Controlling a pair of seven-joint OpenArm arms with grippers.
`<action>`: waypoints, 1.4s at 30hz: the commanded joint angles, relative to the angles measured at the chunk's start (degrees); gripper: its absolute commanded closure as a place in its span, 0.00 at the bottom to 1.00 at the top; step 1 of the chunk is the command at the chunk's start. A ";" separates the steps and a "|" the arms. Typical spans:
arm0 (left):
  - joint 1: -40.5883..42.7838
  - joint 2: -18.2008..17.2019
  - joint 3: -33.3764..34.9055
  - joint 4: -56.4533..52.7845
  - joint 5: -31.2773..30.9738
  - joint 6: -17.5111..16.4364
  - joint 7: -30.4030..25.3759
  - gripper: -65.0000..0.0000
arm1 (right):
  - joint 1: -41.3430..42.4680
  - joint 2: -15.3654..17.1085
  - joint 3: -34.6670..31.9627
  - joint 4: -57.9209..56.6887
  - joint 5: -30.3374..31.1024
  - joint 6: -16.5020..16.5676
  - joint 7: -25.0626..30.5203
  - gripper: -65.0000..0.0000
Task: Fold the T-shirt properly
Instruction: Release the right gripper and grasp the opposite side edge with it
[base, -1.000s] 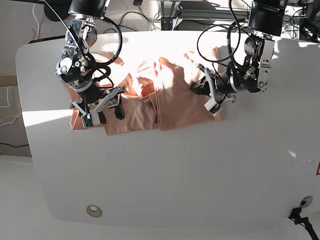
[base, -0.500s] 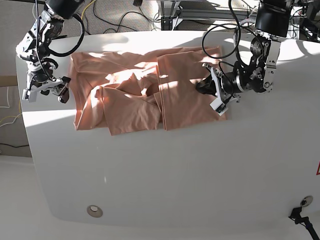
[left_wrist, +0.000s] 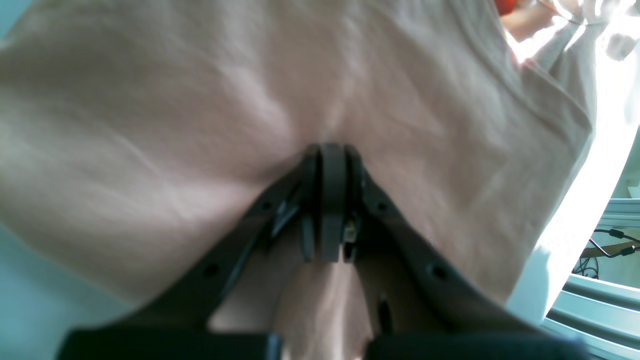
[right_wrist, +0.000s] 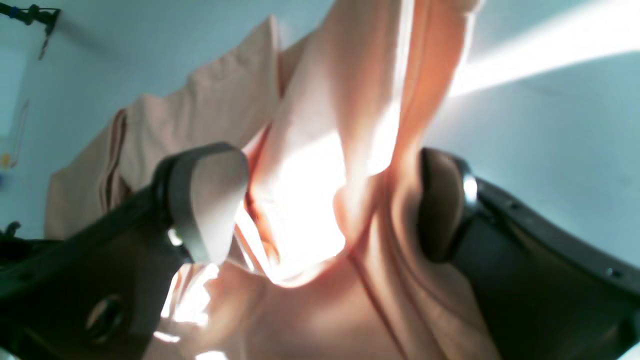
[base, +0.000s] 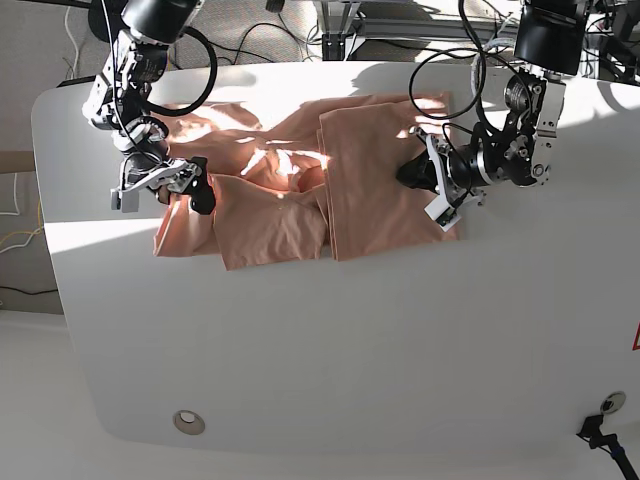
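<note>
The salmon-pink T-shirt (base: 290, 190) lies partly folded on the white table (base: 350, 350), its right panel (base: 375, 190) turned inward. My left gripper (base: 415, 175) is held over that panel's right side. In the left wrist view it (left_wrist: 327, 150) is shut, with the T-shirt (left_wrist: 200, 125) puckering at its tips. My right gripper (base: 162, 188) hovers at the shirt's left edge, jaws wide. In the right wrist view a raised ridge of T-shirt (right_wrist: 320, 190) stands between its open fingers (right_wrist: 210, 200), touching neither firmly.
A round grommet (base: 187, 422) sits near the table's front left. Cables and metal frame rails (base: 340, 25) run behind the far edge. A dark fitting (base: 600, 432) sits at the front right corner.
My right gripper let go of the shirt's lower left, swung out past the left edge, and has come back over the left side, open. The left gripper has hardly moved.
</note>
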 joint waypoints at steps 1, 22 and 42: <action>0.21 -0.84 -0.10 -0.18 4.33 1.22 3.92 1.00 | 0.05 -0.28 -1.30 0.39 -1.09 -0.50 -2.02 0.21; 0.21 -0.67 -0.10 -0.27 4.33 1.31 3.92 1.00 | -6.37 0.34 -16.07 21.58 -0.65 -13.43 -2.11 1.00; 0.21 -0.67 -0.10 -0.27 4.33 1.31 3.92 1.00 | -2.15 -8.54 -45.78 23.95 -1.09 -19.23 -2.11 1.00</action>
